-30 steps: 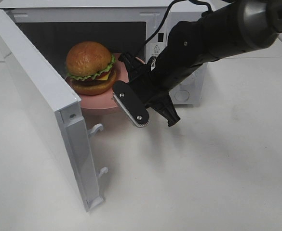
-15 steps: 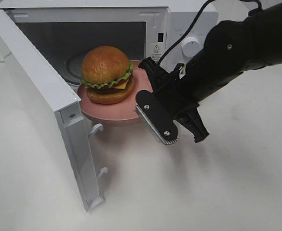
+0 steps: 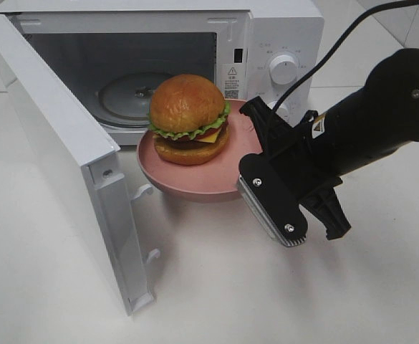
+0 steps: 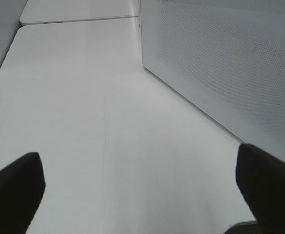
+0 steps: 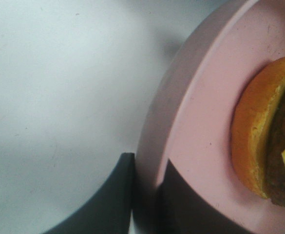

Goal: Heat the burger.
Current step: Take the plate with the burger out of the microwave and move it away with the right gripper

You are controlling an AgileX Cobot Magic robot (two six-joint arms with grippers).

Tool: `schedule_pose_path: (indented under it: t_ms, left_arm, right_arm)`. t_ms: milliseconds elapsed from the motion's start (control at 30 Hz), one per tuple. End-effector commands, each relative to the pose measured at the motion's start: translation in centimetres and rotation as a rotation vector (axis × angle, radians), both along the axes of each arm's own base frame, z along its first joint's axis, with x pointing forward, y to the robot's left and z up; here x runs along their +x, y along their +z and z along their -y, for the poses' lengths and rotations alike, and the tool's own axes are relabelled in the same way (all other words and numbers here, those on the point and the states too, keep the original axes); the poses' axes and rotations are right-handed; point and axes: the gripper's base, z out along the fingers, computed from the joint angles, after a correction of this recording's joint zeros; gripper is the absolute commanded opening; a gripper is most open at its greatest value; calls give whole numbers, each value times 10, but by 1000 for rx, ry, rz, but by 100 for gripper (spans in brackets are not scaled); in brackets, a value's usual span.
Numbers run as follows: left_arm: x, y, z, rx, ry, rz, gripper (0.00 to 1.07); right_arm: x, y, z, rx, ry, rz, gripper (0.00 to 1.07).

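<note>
The microwave (image 3: 152, 79) stands at the back of the white surface (image 3: 266, 287) with its door (image 3: 59, 158) swung wide and its glass turntable (image 3: 134, 97) bare; in front of the opening the pink plate (image 3: 188, 179) hangs clear of the surface, carried by its near rim alone; on it sits the burger (image 3: 190, 120), upright and toward the side of the plate nearest the cavity.

The right tool (image 5: 147, 195) is clenched on the plate's rim, one finger above and one below, as the right wrist view shows; the left tool (image 4: 142, 195) is spread wide and released, holding nothing, beside the outer face of the door.

Judged as a load: the plate looks stiff and smooth, so a pinch at one edge leaves the far side levering downward and the rim liable to slip; the burger seems light but tall, a loose stack of glossy bun, lettuce, cheese and patty, likely to slide or topple if the plate tilts; it is softer than the plate and would deform if squeezed; the rim is therefore the sensible hold, kept level, moved slowly; a deeper bite on the rim would resist twisting better.
</note>
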Motion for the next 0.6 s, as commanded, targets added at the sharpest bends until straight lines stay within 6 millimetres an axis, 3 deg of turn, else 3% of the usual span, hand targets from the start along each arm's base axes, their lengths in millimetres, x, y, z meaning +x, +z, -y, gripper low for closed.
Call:
schedule_pose_path:
  t_ms: [33, 600]
  left_arm:
    - [0, 1, 0, -2, 0, 17, 100]
    - [0, 1, 0, -2, 0, 17, 100]
  right_arm:
    - [0, 13, 4, 66, -42, 75, 0]
    - [-48, 25, 36, 137, -110, 87, 0]
